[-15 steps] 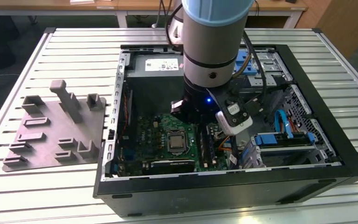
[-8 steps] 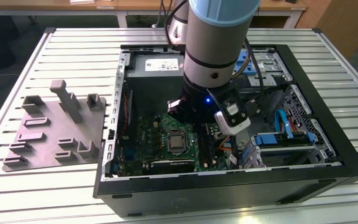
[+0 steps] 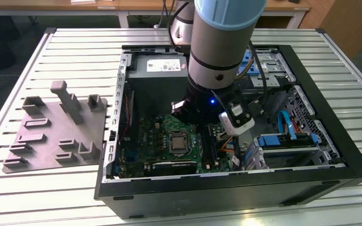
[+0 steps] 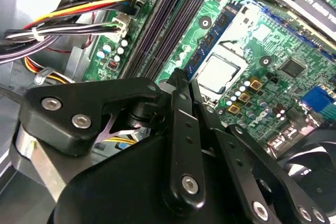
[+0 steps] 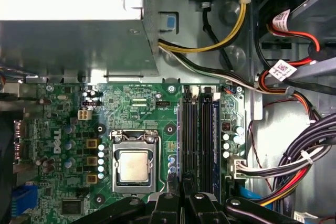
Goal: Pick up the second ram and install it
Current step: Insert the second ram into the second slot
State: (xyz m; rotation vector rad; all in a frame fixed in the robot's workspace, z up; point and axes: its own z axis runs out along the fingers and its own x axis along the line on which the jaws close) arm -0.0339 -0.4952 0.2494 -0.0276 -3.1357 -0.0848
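Observation:
My gripper point(image 3: 197, 113) is low inside the open computer case, over the motherboard. In the second wrist view its fingers point(image 4: 181, 85) are pressed together, shut on the second ram point(image 4: 215, 32). This is a thin dark stick with chips and bluish marks that runs away from the fingertips, beside the processor socket point(image 4: 220, 72). It lies along the black memory slots point(image 4: 168, 19). In the first wrist view the gripper point(image 5: 181, 198) sits in line with the slot row point(image 5: 202, 140) on the side nearest the processor point(image 5: 132, 164). I cannot tell whether the stick is seated in a slot.
A grey fixture plate point(image 3: 49, 136) with upright blocks lies on the slatted table at the exterior view's left of the case. Bundled cables point(image 5: 294, 166) crowd one side of the slots. The power supply box point(image 5: 68, 35) and drive bays point(image 3: 288, 141) take up the case's other parts.

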